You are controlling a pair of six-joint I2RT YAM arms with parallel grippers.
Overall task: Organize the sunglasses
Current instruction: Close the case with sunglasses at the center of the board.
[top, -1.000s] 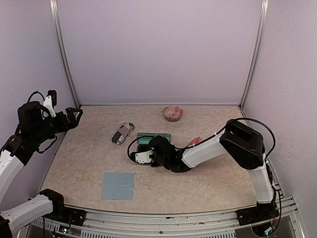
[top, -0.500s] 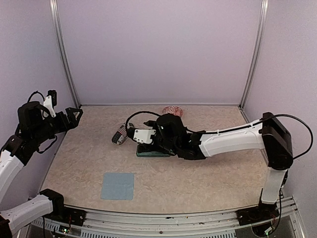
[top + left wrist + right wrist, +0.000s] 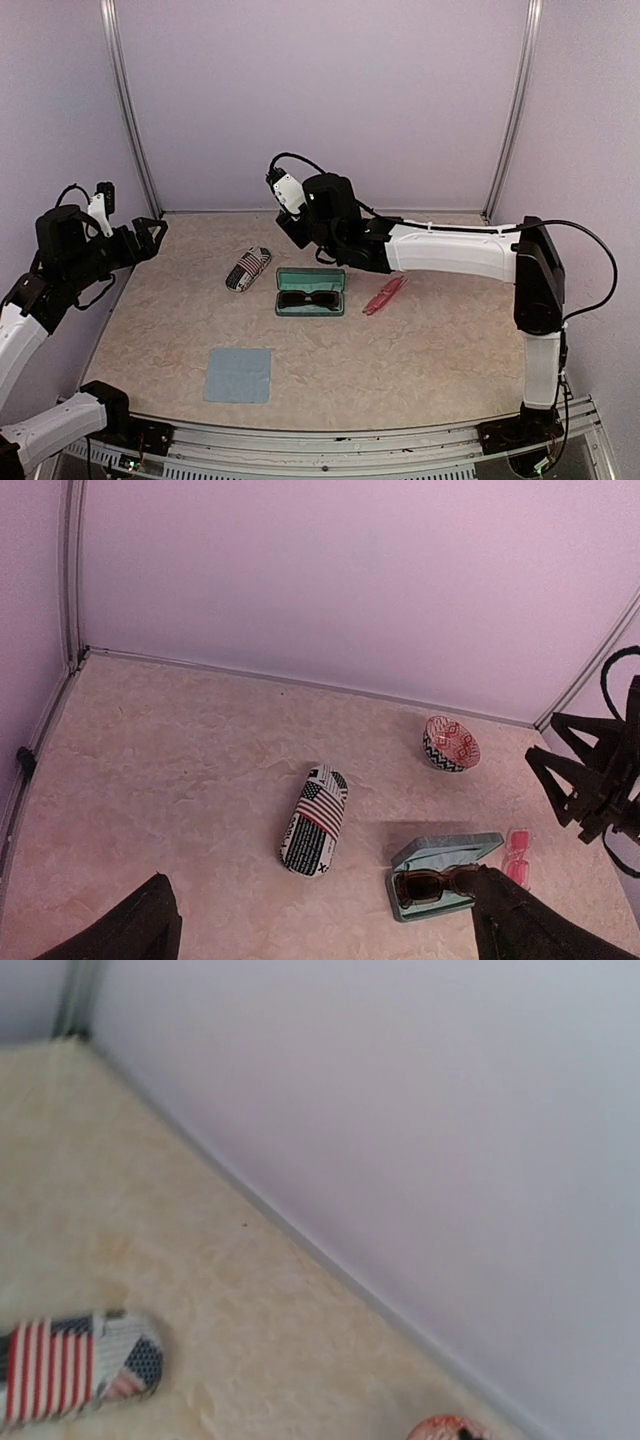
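At the middle of the beige marbled table [image 3: 430, 350] lies the blue-teal rectangular hard case [image 3: 310, 278], lid open toward 12 o'clock. The folded dark reddish-brown sunglasses [image 3: 310, 299] sit inside its tray. Their long axis follows the case, on the 9-to-3 line, and their dark lenses show from above. I judge this pair already put away, with only the lid left to shut.

Just beside the case at 3 o'clock, apart from it, the slim pink-red sunglasses [image 3: 385, 296] lie bare on the table. They are slanted, with the long axis running from about 8 to 2 o'clock. This pair is probably meant for the black-and-white soft pouch with a flag print [image 3: 248, 268], which lies at 10 o'clock from the case.

High above the table at 12 o'clock of the case hangs the right gripper [image 3: 543, 737]. Its fingers are apart with nothing between them, so neither pair is held. That height suits a swing toward either the pink pair or the lid.

Off at 9 o'clock, the left gripper [image 3: 152, 232] hovers well clear, spread wide and empty, likely parked to give the other arm room.
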